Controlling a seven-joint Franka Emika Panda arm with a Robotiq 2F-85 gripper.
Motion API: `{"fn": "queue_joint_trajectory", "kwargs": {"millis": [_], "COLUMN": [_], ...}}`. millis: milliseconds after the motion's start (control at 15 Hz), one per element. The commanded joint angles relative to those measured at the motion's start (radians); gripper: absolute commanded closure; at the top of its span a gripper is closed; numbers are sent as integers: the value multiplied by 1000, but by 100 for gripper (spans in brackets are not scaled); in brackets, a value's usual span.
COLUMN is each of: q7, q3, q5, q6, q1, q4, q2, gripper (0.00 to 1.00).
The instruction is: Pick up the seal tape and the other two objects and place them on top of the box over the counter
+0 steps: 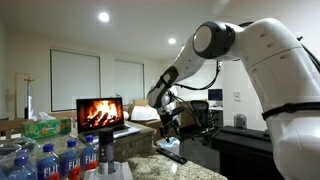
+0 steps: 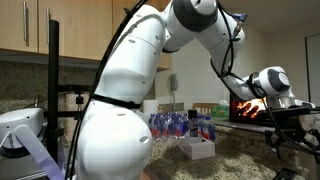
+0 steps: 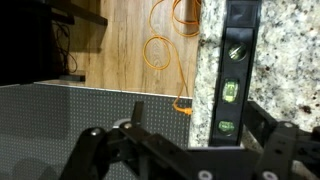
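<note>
In the wrist view a flat black elongated item (image 3: pixel 233 75) with green vials lies lengthwise on the speckled counter (image 3: pixel 290 45). My gripper (image 3: pixel 200 120) is open just above it. The item's near end sits between the two fingers (image 3: pixel 264 125), closer to the right one, with no contact visible. In both exterior views the gripper (image 1: pixel 171 126) (image 2: pixel 285 128) hangs low over the counter. A slim dark upright cylinder (image 1: pixel 106 150) stands near the water bottles. A low pale box (image 2: pixel 197 149) lies in front of the bottles. I cannot make out the seal tape.
Blue-labelled water bottles (image 1: pixel 55 160) (image 2: pixel 180 125) are clustered on the counter. Behind them are a green tissue box (image 1: pixel 45 128) and an open laptop (image 1: pixel 100 112) showing a fire. Past the counter edge are a wooden floor with an orange cable (image 3: pixel 165 45) and a grey perforated panel (image 3: pixel 60 120).
</note>
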Motion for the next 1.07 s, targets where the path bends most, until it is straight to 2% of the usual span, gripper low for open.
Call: {"fn": "queue_joint_trajectory", "kwargs": {"millis": [0, 267, 800, 867, 933, 1000], "q7": [-2, 3, 14, 15, 18, 14], "q3": [21, 40, 44, 43, 41, 39], "q5": [11, 51, 245, 249, 251, 248], "q6": [44, 41, 51, 53, 55, 57], "q1": [6, 3, -31, -31, -31, -29], "q4": [-54, -90, -129, -125, -126, -125], "q2": [5, 37, 74, 75, 72, 71], "gripper": [0, 0, 0, 5, 27, 29]}}
